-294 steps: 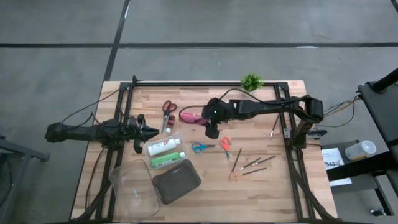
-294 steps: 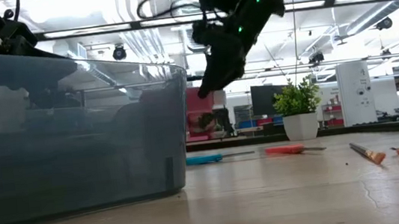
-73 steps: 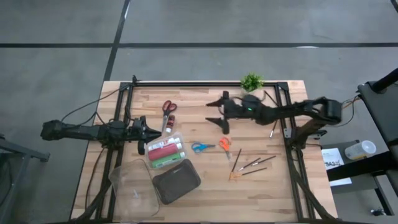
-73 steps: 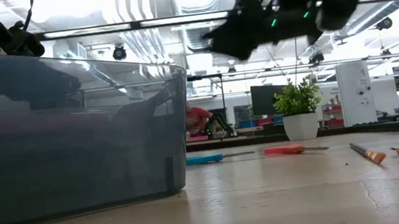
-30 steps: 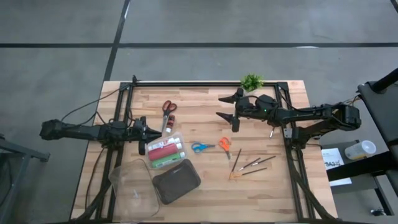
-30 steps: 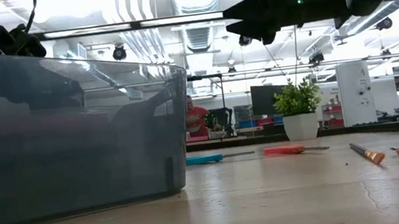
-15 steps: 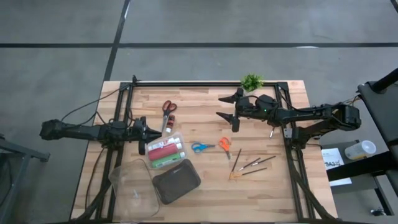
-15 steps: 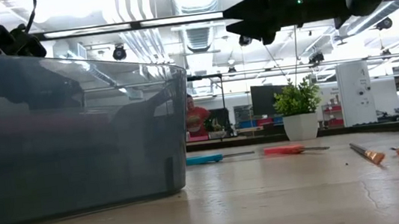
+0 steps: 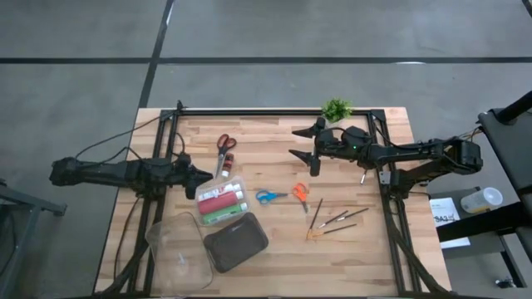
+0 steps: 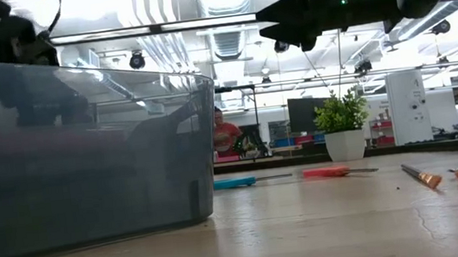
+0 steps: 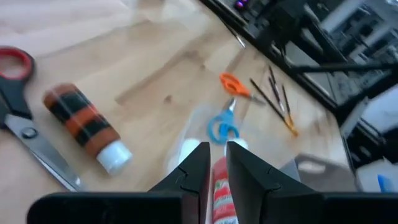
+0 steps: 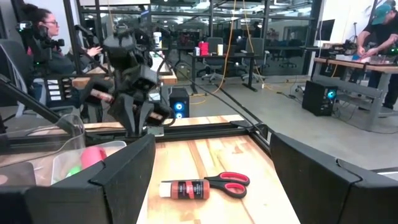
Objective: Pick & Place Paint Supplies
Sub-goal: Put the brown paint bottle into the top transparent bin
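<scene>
A small clear box (image 9: 220,202) holds red, white and green tubes. A striped tube (image 9: 226,163) and the red scissors (image 9: 225,144) lie on the table beyond it. The blue scissors (image 9: 267,197), orange scissors (image 9: 301,193) and several brushes (image 9: 334,220) lie to its right. My left gripper (image 9: 206,174) hovers by the box's far-left corner. Its fingers (image 11: 200,163) are almost together, with only a slit between them, and hold nothing. My right gripper (image 9: 296,143) hangs wide open and empty, high above the table (image 10: 265,20), right of the red scissors.
A large clear box (image 9: 178,247) and a dark grey case (image 9: 237,242) sit near the front left. A potted plant (image 9: 337,109) stands at the far edge. One more brush (image 9: 364,176) lies by the right frame. People work in the room behind the table.
My left arm has shifted a little, and its gripper has dipped slightly and turned. The right gripper has risen, turned and opened wider, and the red tube is now in the small clear box. The other objects have stayed where they were.
</scene>
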`<state>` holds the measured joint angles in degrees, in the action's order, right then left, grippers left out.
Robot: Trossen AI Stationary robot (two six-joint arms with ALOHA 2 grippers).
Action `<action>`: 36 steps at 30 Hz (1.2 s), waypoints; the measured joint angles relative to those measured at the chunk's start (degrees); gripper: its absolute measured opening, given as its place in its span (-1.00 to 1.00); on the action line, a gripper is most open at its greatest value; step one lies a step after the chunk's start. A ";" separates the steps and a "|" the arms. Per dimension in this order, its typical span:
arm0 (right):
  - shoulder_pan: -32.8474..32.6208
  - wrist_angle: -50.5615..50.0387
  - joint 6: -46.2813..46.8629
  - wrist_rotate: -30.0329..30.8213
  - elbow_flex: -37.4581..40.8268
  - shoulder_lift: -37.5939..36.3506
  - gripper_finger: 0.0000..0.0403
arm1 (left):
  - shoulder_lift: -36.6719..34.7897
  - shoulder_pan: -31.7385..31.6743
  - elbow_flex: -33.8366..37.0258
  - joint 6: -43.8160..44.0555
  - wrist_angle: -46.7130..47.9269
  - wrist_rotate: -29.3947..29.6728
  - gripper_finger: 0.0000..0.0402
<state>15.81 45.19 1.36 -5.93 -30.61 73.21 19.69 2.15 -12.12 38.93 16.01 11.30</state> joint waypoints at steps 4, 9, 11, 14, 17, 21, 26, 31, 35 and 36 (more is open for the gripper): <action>-0.02 0.00 0.00 0.00 0.00 0.00 0.54 | 5.30 -0.03 -4.00 0.34 0.61 4.26 -0.69; -0.02 0.00 0.01 0.00 0.00 0.00 0.54 | 14.61 -1.13 -9.35 4.22 2.48 5.64 -0.69; -0.04 0.00 0.10 0.00 0.00 0.00 0.54 | 18.69 -2.50 -11.87 7.05 5.83 7.05 -0.68; -0.04 0.00 0.00 0.00 0.00 0.00 0.54 | 24.91 -5.50 -15.34 9.40 7.38 6.99 -0.58; -0.04 -0.01 0.03 0.00 0.00 0.00 0.54 | 30.99 -8.49 -18.60 9.34 7.58 4.55 -0.36; -0.04 -0.02 0.09 0.00 0.00 0.00 0.54 | 38.16 -12.23 -22.12 9.27 7.29 4.28 0.04; -0.04 -0.22 0.06 0.00 0.00 0.00 0.54 | 47.36 -16.27 -24.34 9.10 6.52 4.33 0.46; -0.04 -0.36 0.04 0.00 0.00 0.00 0.54 | 55.08 -17.67 -24.72 9.10 4.35 3.64 0.61; -0.04 -0.44 0.09 0.00 0.00 0.00 0.54 | 58.92 -18.66 -24.72 9.10 2.72 3.62 0.62; -0.04 -0.44 0.01 0.00 0.00 0.00 0.54 | 59.59 -18.83 -24.72 9.11 2.38 3.36 0.62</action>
<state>15.77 44.75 1.37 -5.93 -30.61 73.21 79.28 -16.68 -36.84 48.04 18.39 14.66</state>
